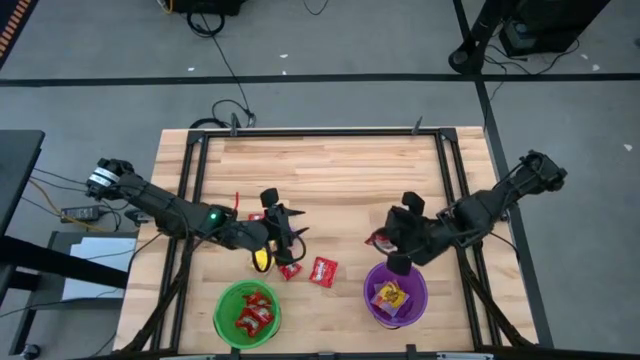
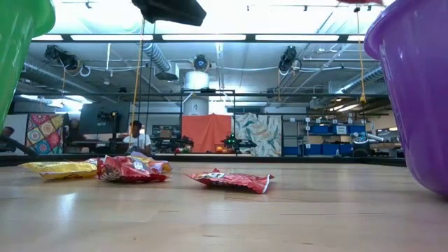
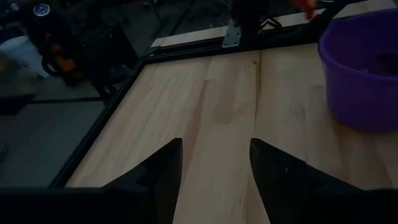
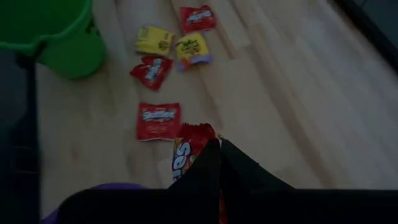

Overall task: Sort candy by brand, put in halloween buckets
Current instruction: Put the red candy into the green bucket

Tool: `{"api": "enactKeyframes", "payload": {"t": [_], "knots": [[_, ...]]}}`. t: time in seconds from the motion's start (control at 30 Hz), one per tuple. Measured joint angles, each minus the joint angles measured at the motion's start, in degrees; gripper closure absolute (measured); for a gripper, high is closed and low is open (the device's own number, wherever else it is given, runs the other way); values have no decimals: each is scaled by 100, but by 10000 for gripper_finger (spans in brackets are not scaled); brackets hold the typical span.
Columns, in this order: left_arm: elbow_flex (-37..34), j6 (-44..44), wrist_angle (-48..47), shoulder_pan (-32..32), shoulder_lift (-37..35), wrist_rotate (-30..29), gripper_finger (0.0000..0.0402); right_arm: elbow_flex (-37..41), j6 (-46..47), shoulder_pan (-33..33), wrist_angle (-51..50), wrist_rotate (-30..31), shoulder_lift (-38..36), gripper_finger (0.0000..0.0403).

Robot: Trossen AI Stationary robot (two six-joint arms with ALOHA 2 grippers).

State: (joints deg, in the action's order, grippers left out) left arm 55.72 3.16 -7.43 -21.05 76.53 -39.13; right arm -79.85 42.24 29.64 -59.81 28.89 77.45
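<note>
My right gripper (image 1: 388,243) hangs just beyond the far rim of the purple bucket (image 1: 395,292), shut on a red candy packet (image 4: 188,149). The purple bucket holds yellow packets. The green bucket (image 1: 247,313) at the near edge holds red ones. Loose candy lies flat on the table between the arms: a red packet (image 1: 323,270), another red one (image 1: 290,270) and a yellow one (image 1: 262,260). My left gripper (image 1: 290,238) hovers over these, open, with only bare wood between its fingers (image 3: 168,168). My right gripper pinches the red packet between its two shut fingers (image 4: 233,163), which slant down from the table's right. The packet's crimped end (image 4: 196,132) sticks out past the fingertips. The packet is lifted clear of the table.
More packets show in the right wrist view: red ones (image 4: 158,120) (image 4: 151,70) (image 4: 198,17) and yellow ones (image 4: 154,39) (image 4: 193,48) near the green bucket (image 4: 53,37). A black frame (image 1: 320,133) borders the table's far and side edges. Bare wood lies toward the far side.
</note>
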Motion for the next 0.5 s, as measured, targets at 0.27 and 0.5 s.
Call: {"api": "enactKeyframes", "payload": {"t": [0.27, 0.5], "knots": [[-95, 305, -144, 129, 0, 264, 208, 0, 1684, 799, -623, -221, -59, 395], [-166, 217, -499, 134, -64, 284, 208, 0, 2174, 1198, -590, 511, -61, 395]]}}
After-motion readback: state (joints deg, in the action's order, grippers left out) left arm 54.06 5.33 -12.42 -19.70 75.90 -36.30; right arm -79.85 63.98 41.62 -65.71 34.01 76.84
